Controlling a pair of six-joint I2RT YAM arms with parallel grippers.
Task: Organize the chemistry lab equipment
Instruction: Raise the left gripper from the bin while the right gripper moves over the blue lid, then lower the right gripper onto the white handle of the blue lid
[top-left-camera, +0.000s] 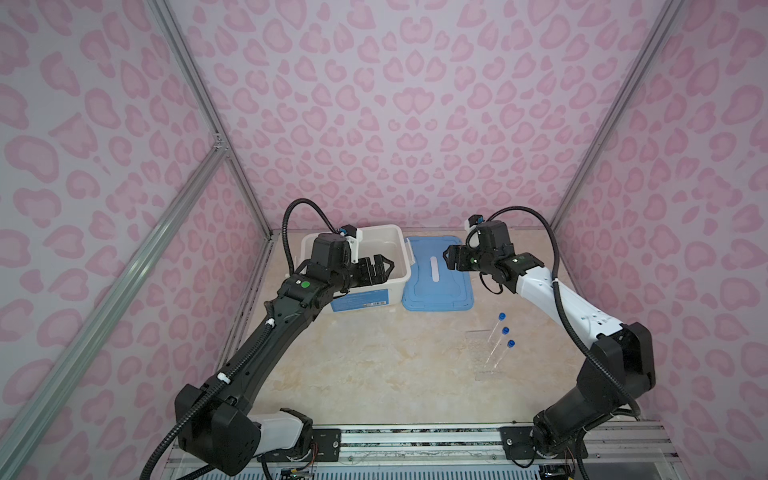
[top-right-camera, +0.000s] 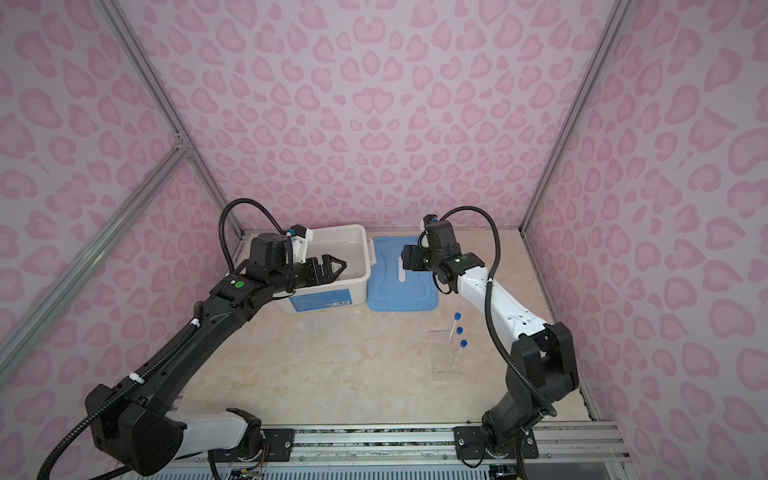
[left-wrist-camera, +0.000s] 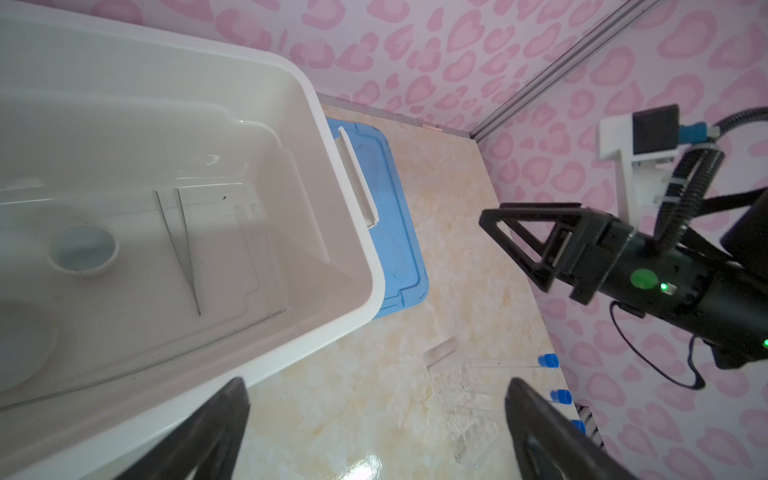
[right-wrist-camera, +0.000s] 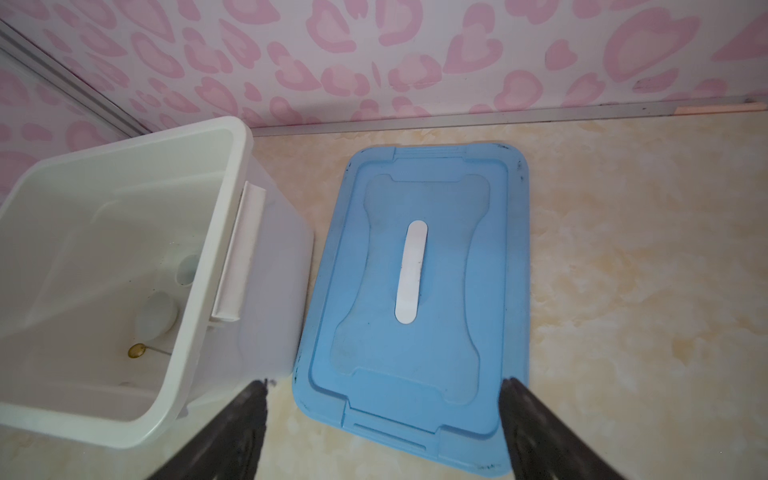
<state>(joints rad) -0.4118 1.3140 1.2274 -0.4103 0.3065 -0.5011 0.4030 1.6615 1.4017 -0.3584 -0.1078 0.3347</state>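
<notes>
Three clear blue-capped tubes (top-left-camera: 498, 337) (top-right-camera: 455, 338) stand tilted in a clear rack (top-left-camera: 482, 355) (left-wrist-camera: 465, 399) on the right of the table. Inside the white bin (top-left-camera: 398, 249) (left-wrist-camera: 340, 199) lie metal tweezers (left-wrist-camera: 183, 249), two small white round dishes (left-wrist-camera: 83, 249) (right-wrist-camera: 158, 313), a long thin rod (left-wrist-camera: 166, 357) and a faint clear dropper (left-wrist-camera: 246, 232). My left gripper (top-left-camera: 384, 266) (left-wrist-camera: 374, 386) hangs open over the bin's near right part, holding nothing. Above the blue lid (top-left-camera: 436, 274) (right-wrist-camera: 415, 291) my right gripper (top-left-camera: 448, 254) (right-wrist-camera: 384, 384) is open and empty.
The blue lid lies flat just right of the bin, white handle strip (right-wrist-camera: 409, 272) up. Pink patterned walls with metal rails close in the table on three sides. The marble tabletop (top-left-camera: 374, 365) lies between the arm bases, the bin and the rack.
</notes>
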